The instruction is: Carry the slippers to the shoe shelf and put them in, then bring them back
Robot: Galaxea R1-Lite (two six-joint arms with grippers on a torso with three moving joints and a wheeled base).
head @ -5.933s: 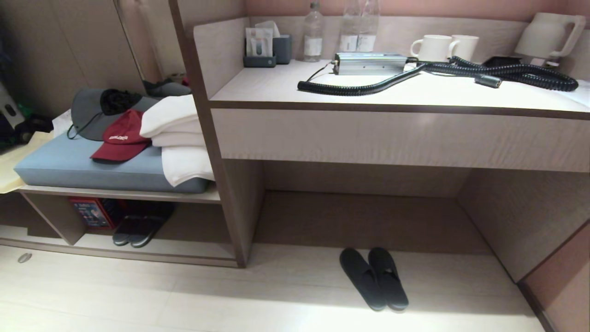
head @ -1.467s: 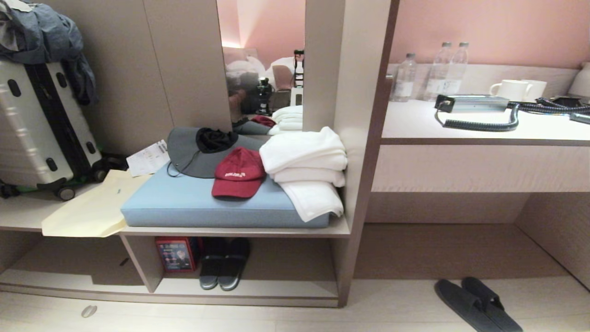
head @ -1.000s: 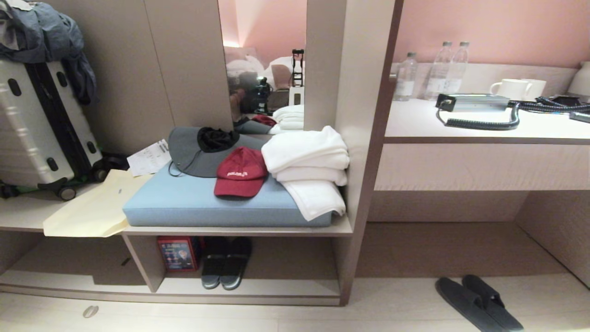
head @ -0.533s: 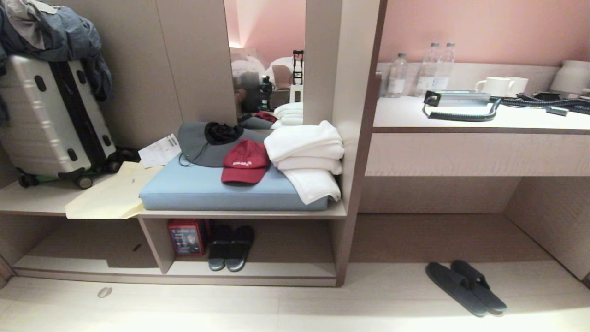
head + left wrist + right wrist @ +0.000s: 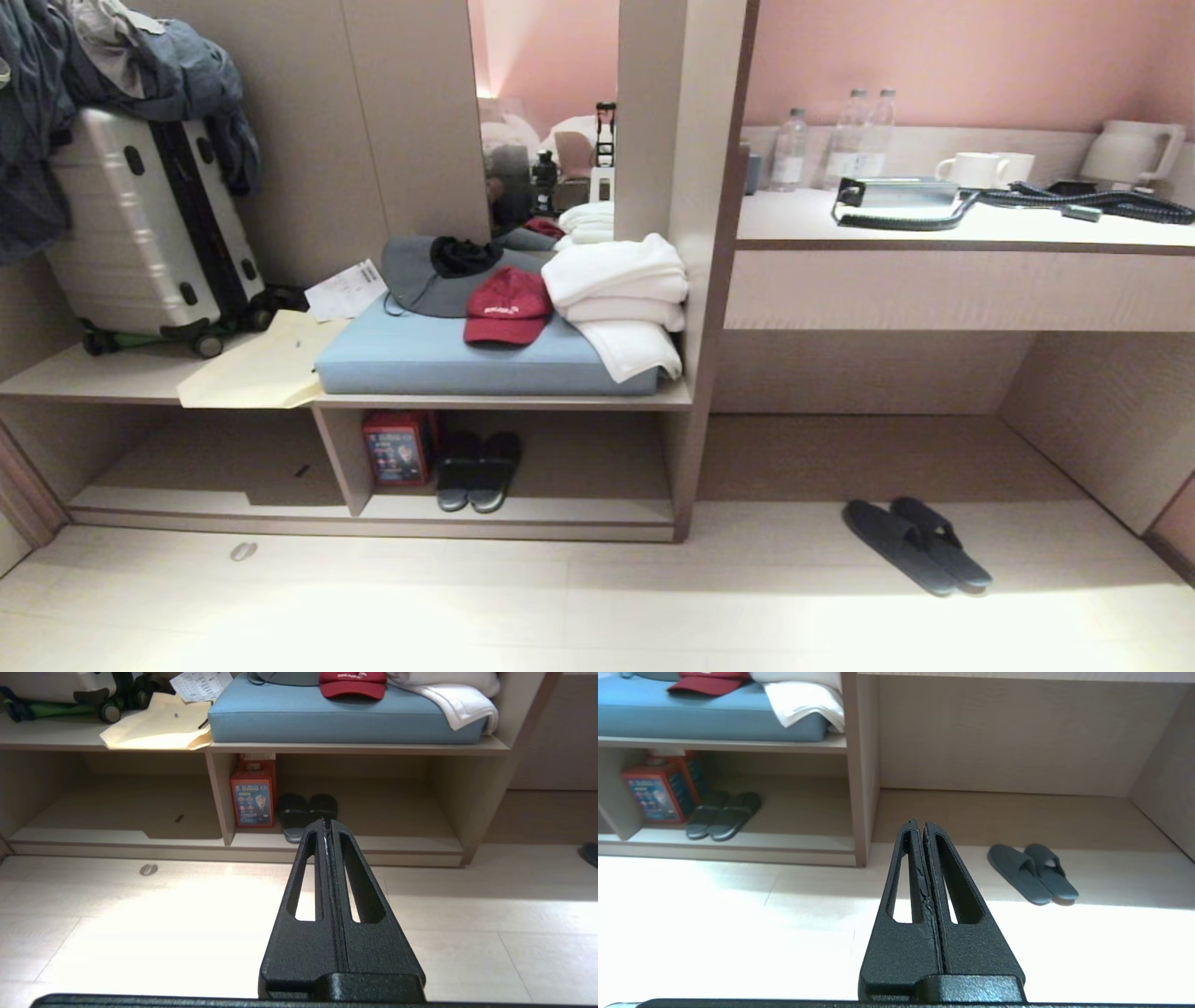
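Note:
The slippers (image 5: 915, 546), a thin dark grey open-toe pair, lie side by side on the pale floor under the desk; the right wrist view shows them (image 5: 1031, 872) ahead and off to one side. To their left is the shoe shelf (image 5: 560, 509), a low beige cubby under the cushioned bench, with its pale base board (image 5: 397, 844) facing me. Neither arm shows in the head view. My left gripper (image 5: 324, 822) is shut and empty, pointing at the cubby from well back. My right gripper (image 5: 920, 823) is shut and empty too, aimed at the divider panel (image 5: 861, 788).
Another dark pair of shoes (image 5: 479, 469) and a red box (image 5: 400, 448) sit inside the cubby. A blue cushion (image 5: 467, 359) with a red cap and white towels lies on the bench above. A suitcase (image 5: 149, 233) stands far left; the desk (image 5: 934, 289) carries bottles, mugs and cables.
The whole view has pulled back and shifted, so more floor shows in front of the furniture. The slippers and the shelf contents have kept their places. Both grippers stay shut.

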